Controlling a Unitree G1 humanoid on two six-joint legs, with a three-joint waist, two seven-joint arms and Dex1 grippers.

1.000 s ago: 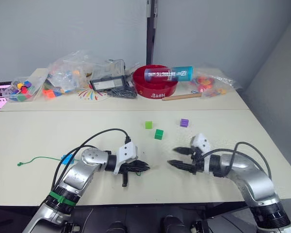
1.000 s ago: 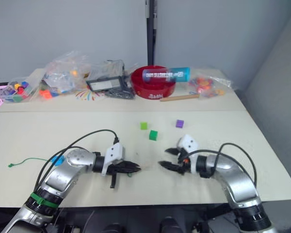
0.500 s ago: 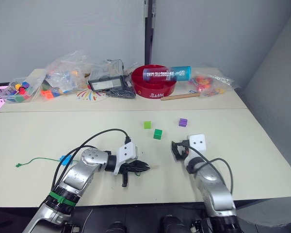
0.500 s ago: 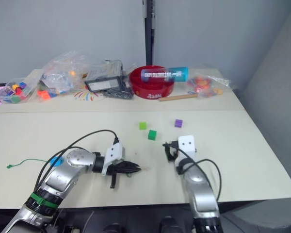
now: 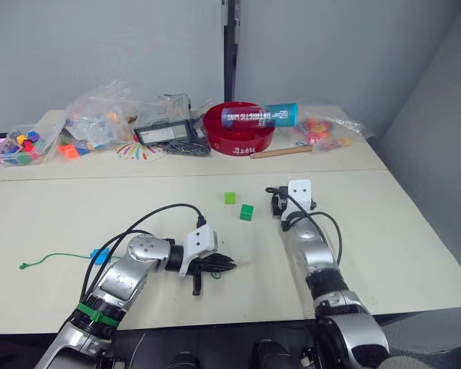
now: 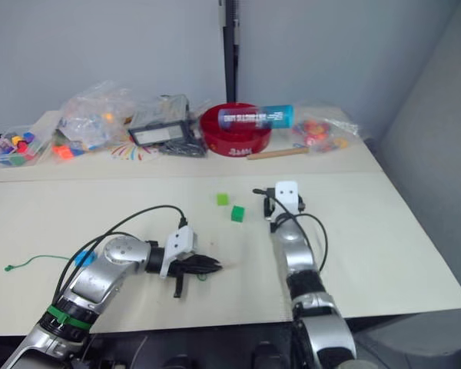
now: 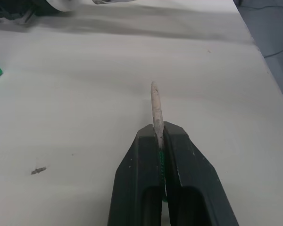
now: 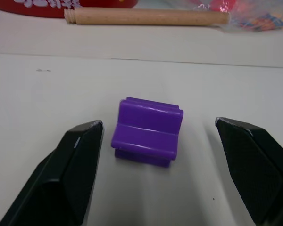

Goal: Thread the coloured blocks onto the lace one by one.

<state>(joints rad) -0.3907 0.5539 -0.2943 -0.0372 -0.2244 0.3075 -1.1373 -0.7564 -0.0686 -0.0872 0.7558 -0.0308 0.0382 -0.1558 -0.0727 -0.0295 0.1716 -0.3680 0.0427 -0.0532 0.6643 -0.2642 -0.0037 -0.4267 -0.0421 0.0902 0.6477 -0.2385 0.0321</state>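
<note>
Purple block (image 8: 147,131) is sitting on the worktop (image 5: 415,231) directly ahead of the right gripper (image 8: 165,155), centred between its widely spread jaws and just beyond their tips, touching neither. Judging by this, a short forward reach would bracket it. Light green block (image 5: 230,197) and dark green block (image 5: 247,212) are lying just to the left. Nearer and further left, the left gripper (image 7: 159,134) is pinching the lace (image 5: 58,257) with jaws pressed together, its pale tip (image 7: 155,106) pointing rightward.
</note>
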